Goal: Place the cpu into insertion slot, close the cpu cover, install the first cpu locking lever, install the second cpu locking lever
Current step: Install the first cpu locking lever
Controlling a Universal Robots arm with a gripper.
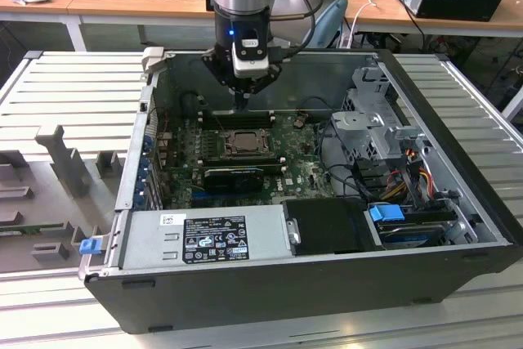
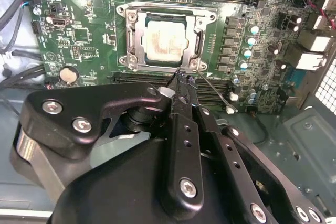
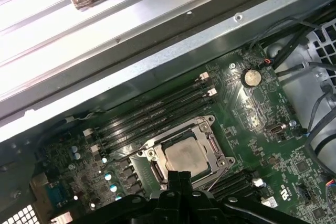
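cpu (image 1: pixel 243 143) sits in the middle of the motherboard, inside an open computer case (image 1: pixel 458 210) lying on its side on a ribbed metal surface (image 1: pixel 65 96). That's the exterior view. The tool (image 1: pixel 240 105) hangs down into the case with its tip some way above the socket. The power supply (image 1: pixel 204 239) has a big black label and a white sticker, but the print is too small to make out.

The second wrist view is way better. The chip's silver face has a tan smear on it and shows through the window of the cpu cover (image 2: pixel 165 11), which looks folded flat over the insertion slot (image 2: pixel 198 39). The tool's fingers are pinched together, with the tip some way above the socket. It's still clear of a thin locking lever (image 2: pixel 212 92) that sticks out at a slant. It's not gripping that wire.

The first wrist view shows the same chip under the same frame, with the memory slots (image 3: pixel 152 114) alongside and a coin battery (image 3: pixel 252 77) further off.

Handling guess: the chip is light, stiff and fragile underneath, so edges only. The lever looks like springy steel wire, thin and slick. It'd probably push back, so the free end seems the best place to grab it.
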